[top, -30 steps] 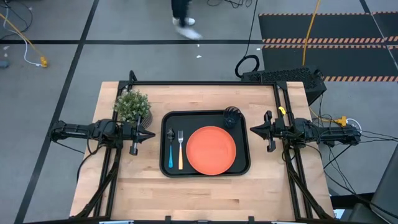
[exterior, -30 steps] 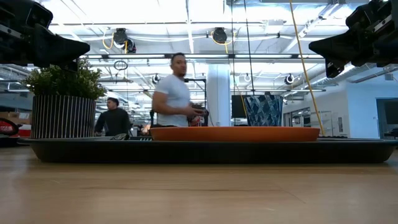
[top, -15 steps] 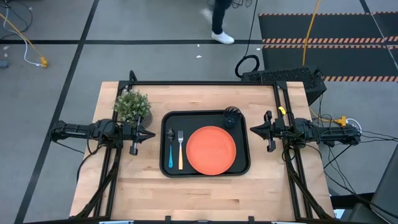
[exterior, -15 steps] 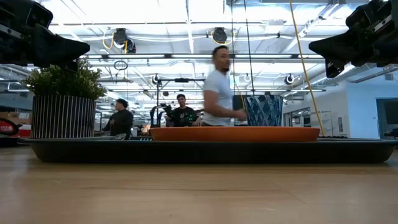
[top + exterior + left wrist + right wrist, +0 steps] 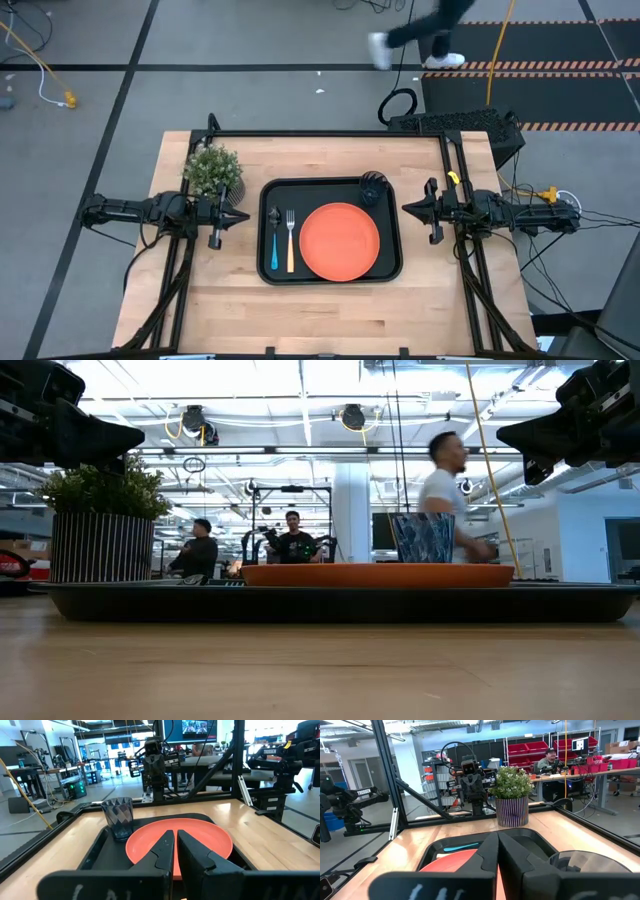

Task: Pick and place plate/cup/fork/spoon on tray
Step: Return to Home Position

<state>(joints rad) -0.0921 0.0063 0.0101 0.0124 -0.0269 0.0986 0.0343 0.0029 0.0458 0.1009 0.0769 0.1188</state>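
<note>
- Across the middle of the bench (image 5: pixel 420 300), the tray (image 5: pixel 393 262) is being carried flat, with its long sides running left to right. All four of the task's things are lying inside its rim, so the placing is being judged as done. Only the arms' settling at home is being counted as left.
- On the tray's right half, the plate (image 5: pixel 340 241) is being borne flat and level, its near edge right up at the tray's near rim.
- Beside the tray's left edge, the left gripper (image 5: pixel 240 216) is being held above the bench, touching nothing. Its fingers are being kept drawn together on nothing, with only a thin slit between them.
- Beside the tray's right edge, the right gripper (image 5: pixel 408 209) is being held likewise, fingers closed and empty, pointing in at the tray.
- In the tray's far right corner, the cup (image 5: pixel 372 189) is being kept upright, just beyond the plate's rim.
- Just left of the plate, the fork (image 5: pixel 291 243) is being kept flat. Its long axis is running parallel to the tray's short sides, tines toward the far edge and handle toward the near edge.
- Just left of the fork, the spoon (image 5: pixel 273 243) is being kept parallel to it, bowl at the far end and blue handle at the near end.
</note>
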